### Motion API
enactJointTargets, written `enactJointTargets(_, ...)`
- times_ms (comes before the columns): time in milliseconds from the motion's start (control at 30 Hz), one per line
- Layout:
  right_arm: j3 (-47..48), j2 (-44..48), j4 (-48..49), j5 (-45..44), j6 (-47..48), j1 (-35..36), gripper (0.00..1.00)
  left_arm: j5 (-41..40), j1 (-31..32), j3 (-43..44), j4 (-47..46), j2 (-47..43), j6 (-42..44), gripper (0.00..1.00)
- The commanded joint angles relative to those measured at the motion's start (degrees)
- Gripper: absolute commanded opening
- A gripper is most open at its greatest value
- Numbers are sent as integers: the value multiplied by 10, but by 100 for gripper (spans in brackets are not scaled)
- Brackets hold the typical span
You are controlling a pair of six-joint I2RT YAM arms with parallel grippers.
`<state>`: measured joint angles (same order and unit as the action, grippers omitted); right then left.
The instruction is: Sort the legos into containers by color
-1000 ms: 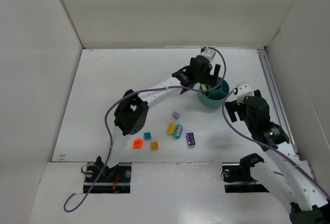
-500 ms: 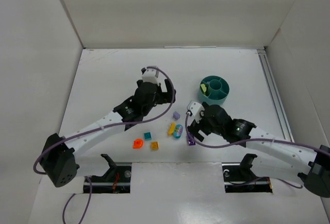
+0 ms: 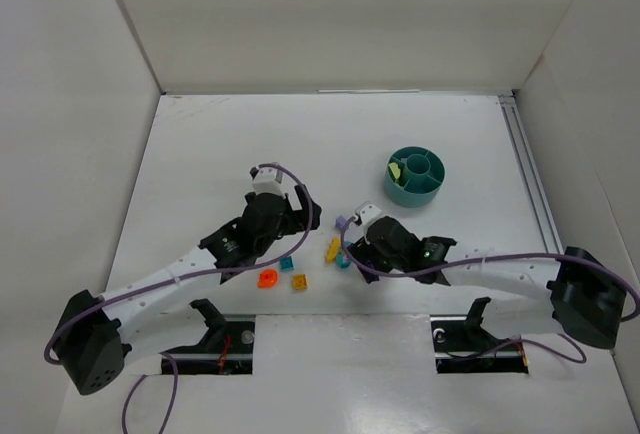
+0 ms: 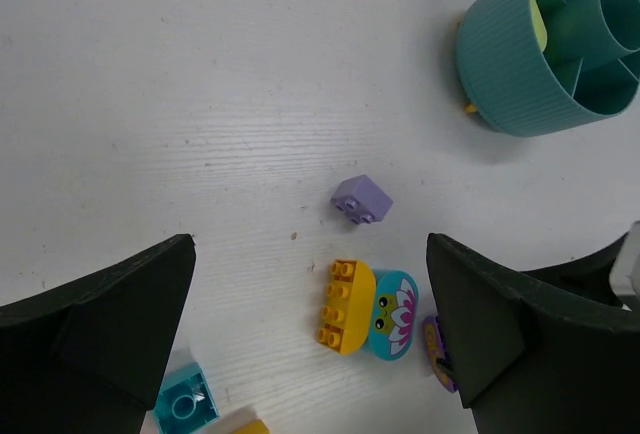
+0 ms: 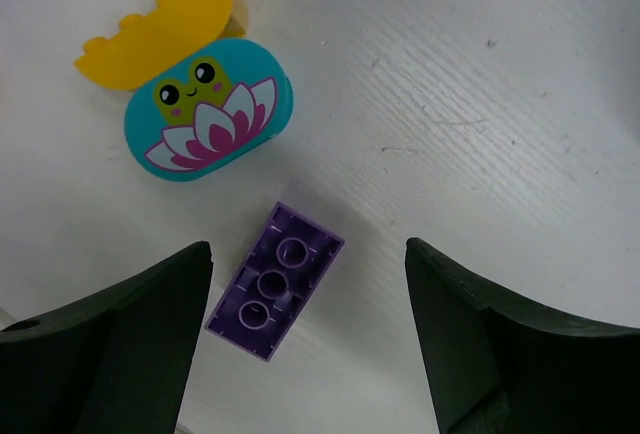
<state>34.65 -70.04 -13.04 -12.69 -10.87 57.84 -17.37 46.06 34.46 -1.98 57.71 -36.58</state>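
The teal cup (image 3: pixel 415 175) with inner dividers stands at the back right and holds a pale green piece; it also shows in the left wrist view (image 4: pixel 520 64). My right gripper (image 3: pixel 353 245) is open and low over a dark purple brick (image 5: pixel 275 281) that lies studs-down between its fingers (image 5: pixel 120 334), untouched. Beside it are the blue oval brick (image 5: pixel 210 124) and a yellow brick (image 5: pixel 160 39). My left gripper (image 3: pixel 298 212) is open and empty above the yellow brick (image 4: pixel 345 304), the oval (image 4: pixel 392 314) and a small lilac brick (image 4: pixel 362 199).
A round orange brick (image 3: pixel 267 278), a teal brick (image 3: pixel 286 264) and an orange-yellow brick (image 3: pixel 299 282) lie near the front, left of the right gripper. White walls enclose the table. A rail (image 3: pixel 526 174) runs along the right edge.
My left gripper has drawn back from the cup toward the bricks, nearer and to the left. My right gripper has moved left and down over the dark purple brick.
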Motion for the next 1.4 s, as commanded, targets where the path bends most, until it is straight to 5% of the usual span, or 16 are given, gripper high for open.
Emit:
enactJointTargets(0, 7, -20, 31, -30, -76, 6, 82, -2, 3, -19, -9, -26, -13, 100)
enactJointTargets(233, 30, -87, 36, -57, -81, 6, 73, -14, 3, -32, -4, -45, -13, 100)
enactJointTargets(367, 47, -120, 36, -57, -86, 6, 49, -19, 3, -37, -4, -45, -13, 100)
enactJointTargets(500, 52, -104, 36, -67, -80, 6, 36, -24, 3, -43, 1, -56, -13, 100)
enactJointTargets(867, 95, 80, 62, -248, 197, 6, 28, -36, 3, -37, 1, -40, -13, 100)
enactJointTargets(933, 118, 86, 78, -255, 260, -37, 28, -36, 3, -29, 1, -31, -7, 100)
enactJointTargets(1067, 129, 80, 179, -120, 403, -162, 28, -36, 3, -7, 1, -4, 4, 100)
enactJointTargets(1200, 174, 29, 214, 210, 553, -295, 27, -22, -3, 25, 1, 28, 19, 100)
enactJointTargets(1367, 256, -86, 197, 511, 666, -436, 29, -8, -22, 50, 1, 58, 24, 100)
